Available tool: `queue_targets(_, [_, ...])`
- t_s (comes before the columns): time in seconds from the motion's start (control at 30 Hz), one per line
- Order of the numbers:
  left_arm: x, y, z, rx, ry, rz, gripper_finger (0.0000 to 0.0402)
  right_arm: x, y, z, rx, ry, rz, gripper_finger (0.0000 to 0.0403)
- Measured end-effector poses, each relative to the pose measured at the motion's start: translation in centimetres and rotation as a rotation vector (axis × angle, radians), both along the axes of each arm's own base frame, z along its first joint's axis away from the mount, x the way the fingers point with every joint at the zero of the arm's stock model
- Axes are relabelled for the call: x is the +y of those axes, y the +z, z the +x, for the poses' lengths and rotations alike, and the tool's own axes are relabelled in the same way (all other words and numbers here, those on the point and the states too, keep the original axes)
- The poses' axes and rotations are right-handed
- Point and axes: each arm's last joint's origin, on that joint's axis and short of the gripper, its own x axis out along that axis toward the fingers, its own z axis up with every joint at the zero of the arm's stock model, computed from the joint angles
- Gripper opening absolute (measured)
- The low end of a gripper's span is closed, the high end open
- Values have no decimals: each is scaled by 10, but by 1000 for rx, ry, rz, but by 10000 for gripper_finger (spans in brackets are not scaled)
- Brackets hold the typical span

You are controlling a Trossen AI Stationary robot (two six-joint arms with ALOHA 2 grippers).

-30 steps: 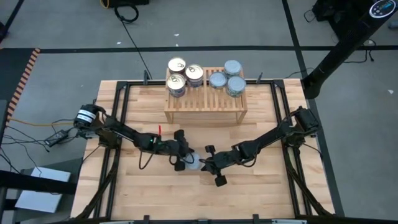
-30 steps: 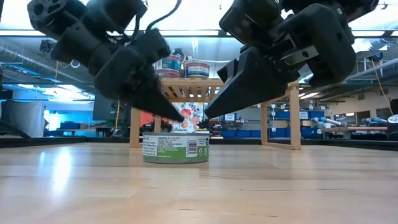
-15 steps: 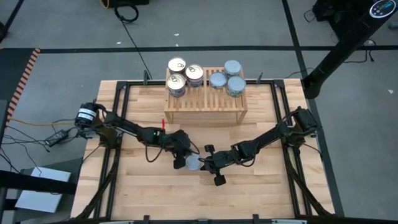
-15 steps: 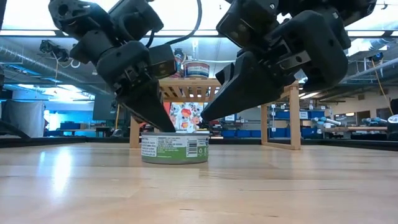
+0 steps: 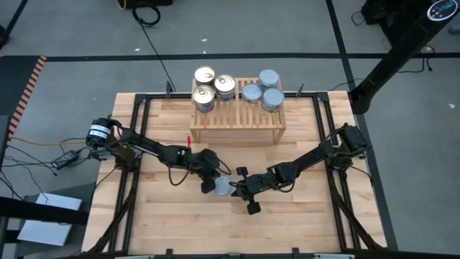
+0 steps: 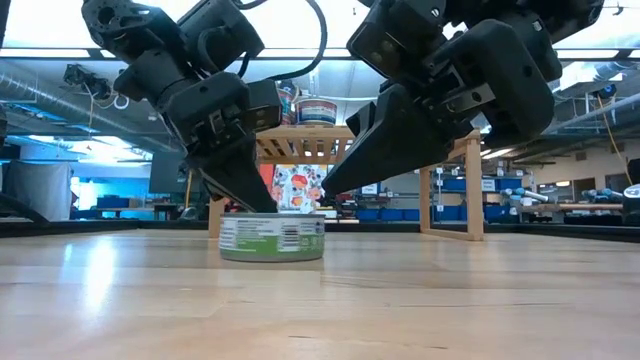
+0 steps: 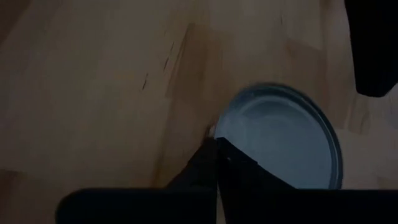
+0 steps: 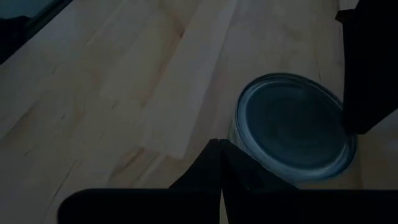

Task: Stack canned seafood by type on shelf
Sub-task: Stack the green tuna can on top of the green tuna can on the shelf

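Tin (image 6: 271,238), silver top, green label, upright

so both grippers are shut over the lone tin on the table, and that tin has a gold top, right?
Not quite. The lone tin has a blue-grey silver top, not gold; the high view and both wrist views show it. The rest holds: the left gripper and right gripper are both shut, tips at the tin on the table.
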Motion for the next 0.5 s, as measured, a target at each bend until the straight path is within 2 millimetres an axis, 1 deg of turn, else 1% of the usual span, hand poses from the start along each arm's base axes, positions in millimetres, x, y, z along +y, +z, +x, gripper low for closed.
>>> queue_targets(0.5, [3,-1,0,11,59,-22,1,0,0,0,-3,-6,9,11])
